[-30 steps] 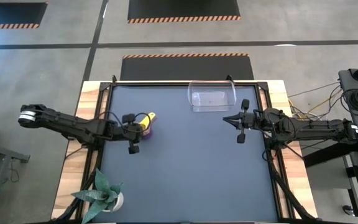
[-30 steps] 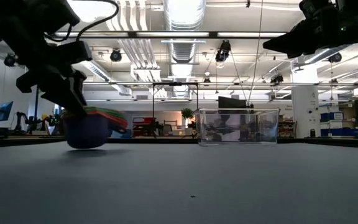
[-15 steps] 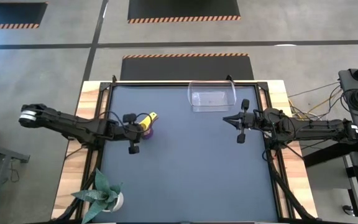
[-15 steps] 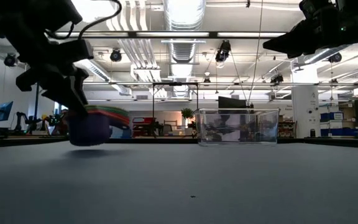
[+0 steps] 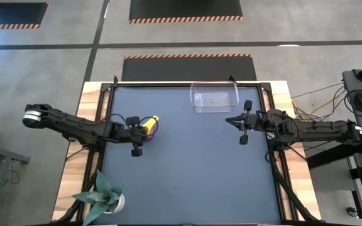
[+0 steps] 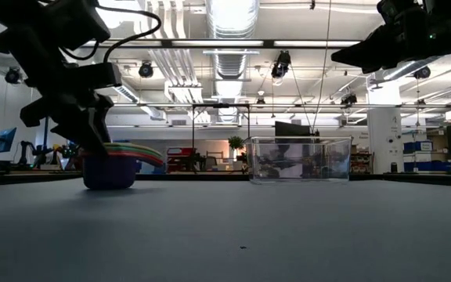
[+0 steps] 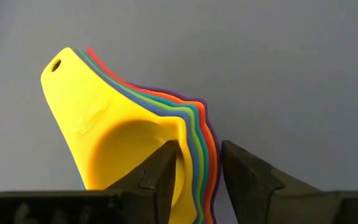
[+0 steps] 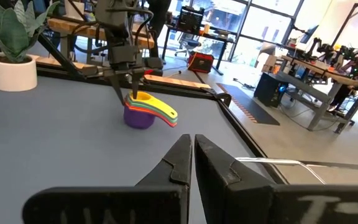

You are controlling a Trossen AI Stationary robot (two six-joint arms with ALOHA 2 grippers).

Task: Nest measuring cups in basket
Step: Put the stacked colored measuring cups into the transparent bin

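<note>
We see the left gripper (image 7: 197, 168) straddling the rim of the measuring cups (image 5: 148, 125), stacked near the table's left edge, to carry them to the basket (image 5: 214, 98) at the far edge; the right gripper (image 5: 232, 120) waits, jaws pressed together.

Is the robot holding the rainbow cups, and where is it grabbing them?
The left gripper straddles the rim of the nested cups, one finger inside the yellow one. Whether it grips cannot be told. The right gripper holds nothing.
</note>
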